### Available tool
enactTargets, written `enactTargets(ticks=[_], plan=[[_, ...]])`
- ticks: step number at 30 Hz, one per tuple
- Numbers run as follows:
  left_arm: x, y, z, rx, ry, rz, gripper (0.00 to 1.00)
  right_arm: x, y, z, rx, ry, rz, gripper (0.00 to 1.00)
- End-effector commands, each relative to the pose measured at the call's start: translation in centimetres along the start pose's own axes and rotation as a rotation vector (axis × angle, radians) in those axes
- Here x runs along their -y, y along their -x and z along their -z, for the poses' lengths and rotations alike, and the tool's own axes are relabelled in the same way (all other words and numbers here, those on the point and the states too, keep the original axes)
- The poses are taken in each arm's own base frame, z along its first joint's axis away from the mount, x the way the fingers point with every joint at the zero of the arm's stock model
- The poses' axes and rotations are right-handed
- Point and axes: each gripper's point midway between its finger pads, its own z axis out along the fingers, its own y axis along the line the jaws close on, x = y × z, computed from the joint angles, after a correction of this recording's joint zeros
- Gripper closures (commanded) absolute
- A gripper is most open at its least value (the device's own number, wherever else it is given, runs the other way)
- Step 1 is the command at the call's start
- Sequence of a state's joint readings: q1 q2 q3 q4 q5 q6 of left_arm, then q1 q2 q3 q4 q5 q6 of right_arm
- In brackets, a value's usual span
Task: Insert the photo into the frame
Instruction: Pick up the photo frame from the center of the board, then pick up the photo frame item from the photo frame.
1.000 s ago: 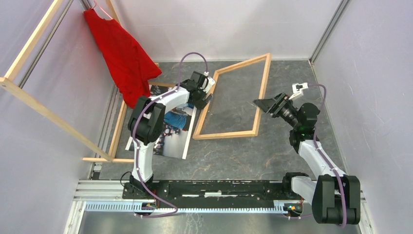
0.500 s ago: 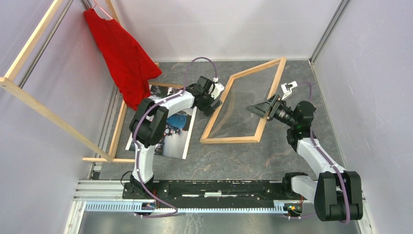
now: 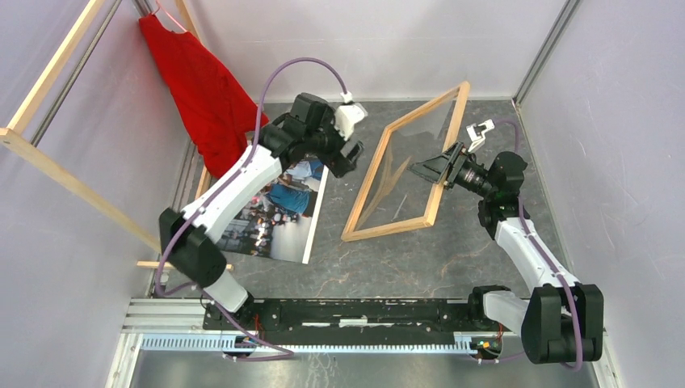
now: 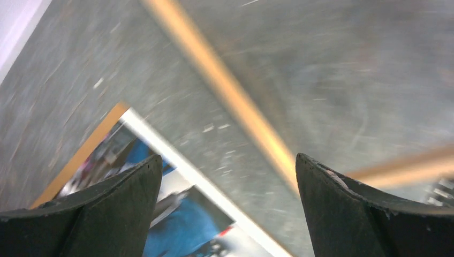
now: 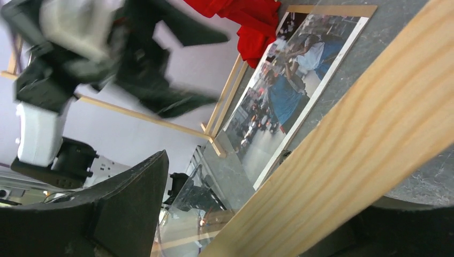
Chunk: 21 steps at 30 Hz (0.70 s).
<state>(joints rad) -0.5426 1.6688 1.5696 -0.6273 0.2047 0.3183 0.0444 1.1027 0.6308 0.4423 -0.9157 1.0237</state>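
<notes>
At the far left the wooden rack bars [image 3: 81, 190] are standing along the wall, with a red garment [image 3: 206, 105] hanging from them and draping toward the bench; just beside its hem the photo [image 3: 275, 226] is lying flat, picture side up, outside the frame and apart from it, so the main step is not yet done. The left arm is reaching over the photo's far end; the left fingers [image 4: 123, 198] are spread wide with nothing between them, hanging above the strip of bench between the photo's white border and the frame's near rail; I judge they are on the move to the frame's left front part next. Further right the frame [image 3: 388, 229] is resting along its left side and tilting up on its right, its glazing [image 3: 400, 182] catching reflections; the right fingers [image 5: 123, 209] are straddling the raised right rail and seem to be clamping it, though the far one is mostly hidden behind the wood; held so, the frame is probably being turned to give access to its back. The bench [image 3: 363, 271] is showing a dark grey, stone-patterned, matt surface; pale lilac walls [image 3: 388, 40] are closing it in on three sides, and a metal rail [image 3: 347, 311] is carrying both arm bases along the near edge.
</notes>
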Motion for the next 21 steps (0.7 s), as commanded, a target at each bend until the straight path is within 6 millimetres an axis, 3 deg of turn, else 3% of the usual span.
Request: enactTargets(ticks=[1, 5, 11, 21], plan=[[11.4, 0.8, 4.9, 0.023, -0.427, -0.089, 0.0, -1.5, 1.2, -0.4, 0.048, 0.056, 0.025, 0.18], [15.2, 0.4, 6.6, -0.019, -0.483, -0.118, 0.0, -2.3, 1.9, -1.4, 0.046, 0.059, 0.016, 0.19], [17.6, 4.9, 11.6, 0.232, -0.39, -0.228, 0.0, -2.9, 2.9, -2.1, 0.065, 0.046, 0.014, 0.19], [22.1, 6.2, 10.0, 0.304, -0.306, -0.236, 0.0, -3.1, 3.1, -2.7, 0.048, 0.039, 0.01, 0.21]])
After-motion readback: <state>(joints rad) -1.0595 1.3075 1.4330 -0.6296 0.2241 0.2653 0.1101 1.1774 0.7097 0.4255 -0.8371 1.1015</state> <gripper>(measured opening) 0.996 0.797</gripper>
